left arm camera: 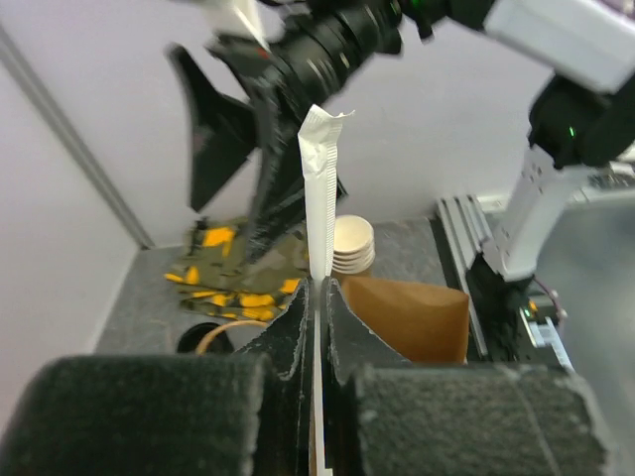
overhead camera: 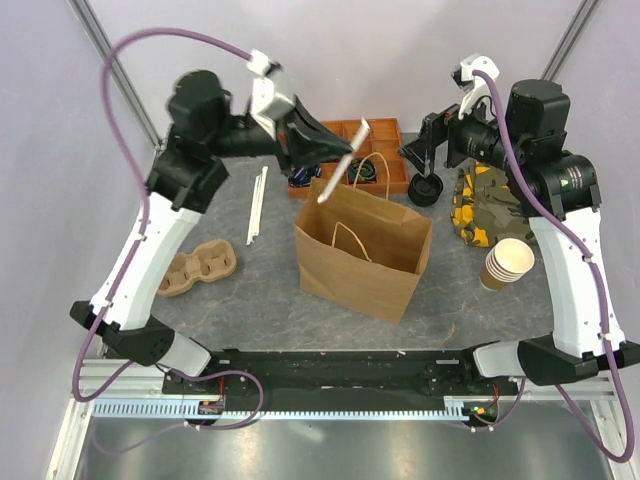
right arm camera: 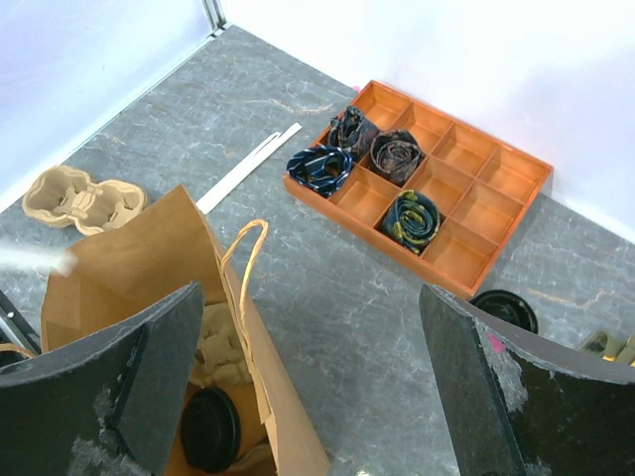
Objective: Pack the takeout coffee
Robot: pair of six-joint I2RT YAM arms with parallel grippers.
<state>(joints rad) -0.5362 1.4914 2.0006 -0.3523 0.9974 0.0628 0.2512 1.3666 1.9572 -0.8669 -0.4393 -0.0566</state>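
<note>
Status: takeout coffee (right arm camera: 208, 426) sits inside the paper bag (overhead camera: 360, 265) mid-table. Only its black lid shows from the right wrist view (cup body hidden), next to what looks like a pulp carrier (right arm camera: 223, 349) down in there. Left gripper (overhead camera: 340, 158) is clamped on a paper-wrapped straw (overhead camera: 358, 132), hanging over the bag's far-left corner. Straw's long axis is tilted: lower end points near-left and down at the rim, upper end far-right. Can't tell whether the tip is over the opening or just outside the rim. Coffee lies below that tip and toward the near right, so my read is the straw has to shift a little right and near, then go down along its own axis. Right gripper (right arm camera: 313, 297) has its fingers wide apart, holding nothing, off at the far right of the bag. Left arm is the nearer one and has the load.
</note>
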